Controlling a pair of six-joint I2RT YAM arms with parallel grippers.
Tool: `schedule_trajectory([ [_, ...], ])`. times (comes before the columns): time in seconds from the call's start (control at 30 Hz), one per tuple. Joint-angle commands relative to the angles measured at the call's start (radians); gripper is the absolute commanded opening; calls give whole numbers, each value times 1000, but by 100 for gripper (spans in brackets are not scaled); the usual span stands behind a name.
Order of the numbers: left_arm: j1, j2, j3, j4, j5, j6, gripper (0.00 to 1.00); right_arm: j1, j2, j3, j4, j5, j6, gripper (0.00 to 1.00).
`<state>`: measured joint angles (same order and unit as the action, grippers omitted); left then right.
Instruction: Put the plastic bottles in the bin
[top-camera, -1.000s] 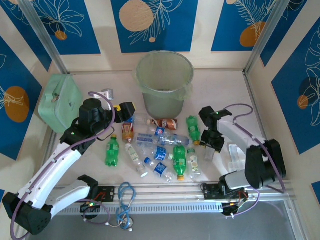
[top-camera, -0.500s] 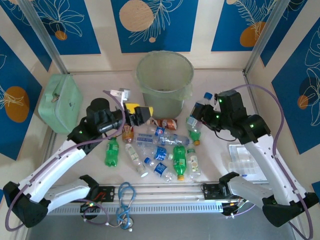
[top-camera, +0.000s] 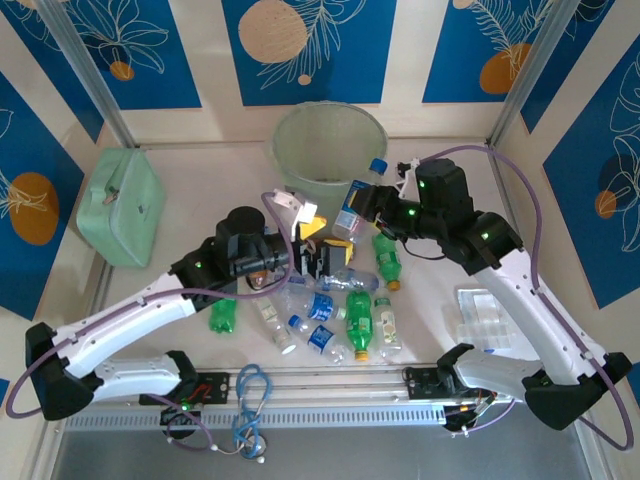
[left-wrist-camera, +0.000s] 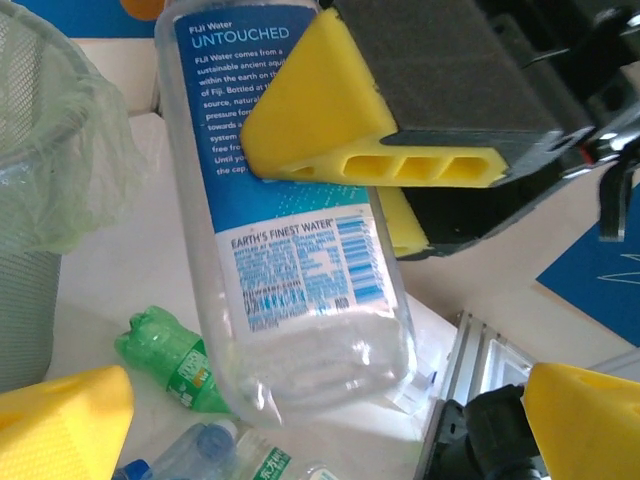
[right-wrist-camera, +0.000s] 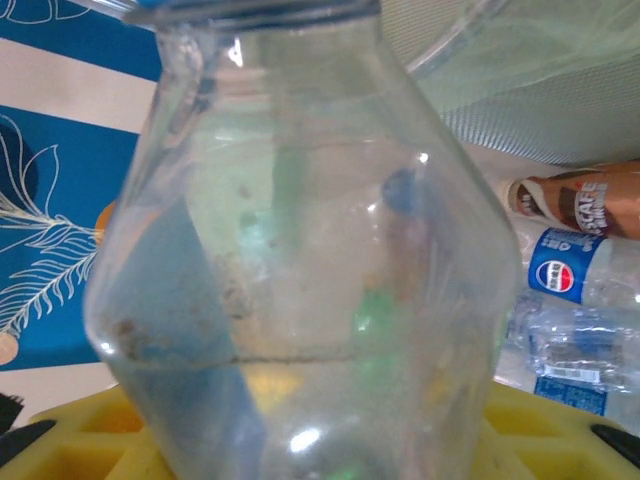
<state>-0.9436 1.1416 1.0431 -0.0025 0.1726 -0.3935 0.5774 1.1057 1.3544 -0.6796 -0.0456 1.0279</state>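
Right arm arches high, wrist angled toward the bin (top-camera: 310, 150). The right pincer (top-camera: 374, 206) is clamped on a clear Fiji water bottle (top-camera: 356, 205), tilted, just in front of the bin. Left arm stretches high before the bin, left pincer (top-camera: 322, 245) spread wide and empty over the loose bottles (top-camera: 345, 310) on the surface (top-camera: 215, 170).

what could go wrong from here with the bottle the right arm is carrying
The Fiji water bottle in the right gripper hangs tilted just short of the bin; released early, it may hit the rim or land outside. The open left gripper sits close beside it above the bottle pile, so the arms might collide.
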Motion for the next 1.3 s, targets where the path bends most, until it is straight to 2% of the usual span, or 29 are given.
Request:
schedule_trajectory([
  [0.0,-14,28,51,36,-57,37,100,27,2,17,60,-27,36,51],
  [0.2,-18,53,64,43,-81,41,93,55,9,9,75,-18,46,52],
  [0.57,-18,57,64,42,-100,35,66,61,5,-23,89,0,60,55],
  [0.73,-18,60,65,40,-111,39,61,61,5,-23,92,2,61,58],
  [0.8,-18,59,66,41,-113,39,60,60,5,-21,91,8,61,63],
  [0.9,-18,59,66,42,-115,39,58,58,3,-18,80,33,67,82],
  [0.97,-19,61,67,41,-121,38,58,53,-2,-12,63,60,65,88],
  [1.07,-17,64,89,6,-158,41,58,16,-14,36,-39,145,42,91],
  [1.13,-14,74,129,-50,-216,42,58,-51,-26,70,-134,179,19,92],
  [1.27,8,123,278,-197,-315,69,58,-241,-76,70,-248,122,-30,91],
])
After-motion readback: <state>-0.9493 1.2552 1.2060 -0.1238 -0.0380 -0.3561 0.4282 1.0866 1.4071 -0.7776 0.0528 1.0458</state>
